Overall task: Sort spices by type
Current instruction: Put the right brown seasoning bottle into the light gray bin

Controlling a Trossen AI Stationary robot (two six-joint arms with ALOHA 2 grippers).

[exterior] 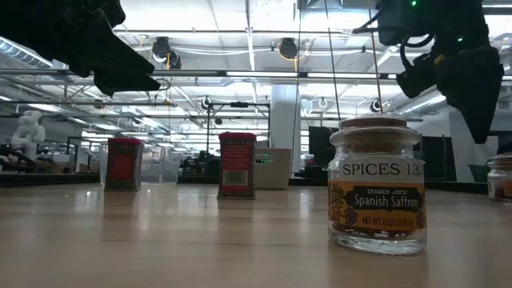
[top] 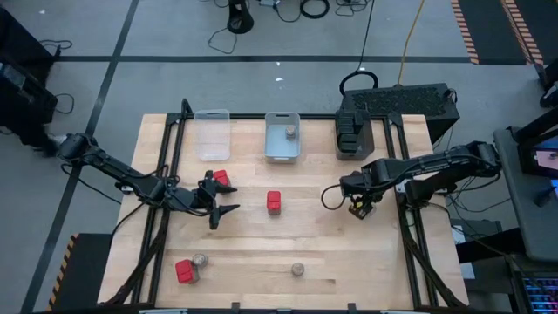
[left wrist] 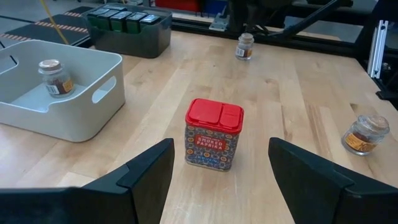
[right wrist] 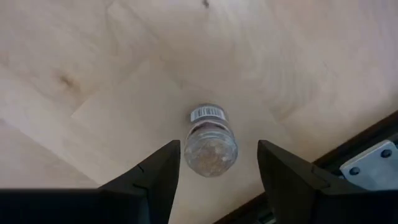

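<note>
Right gripper (right wrist: 214, 171) open above jar (right wrist: 211, 146), nothing held | left gripper (left wrist: 217, 168) open, empty, at 9 o'clock | risk: jar tipped if straddled off-centre.

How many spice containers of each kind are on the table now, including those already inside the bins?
Red boxes: 3
Round jars: 4
Dark containers, all in the dark bin: 4, as far as the left wrist view shows
Total: 11
</note>
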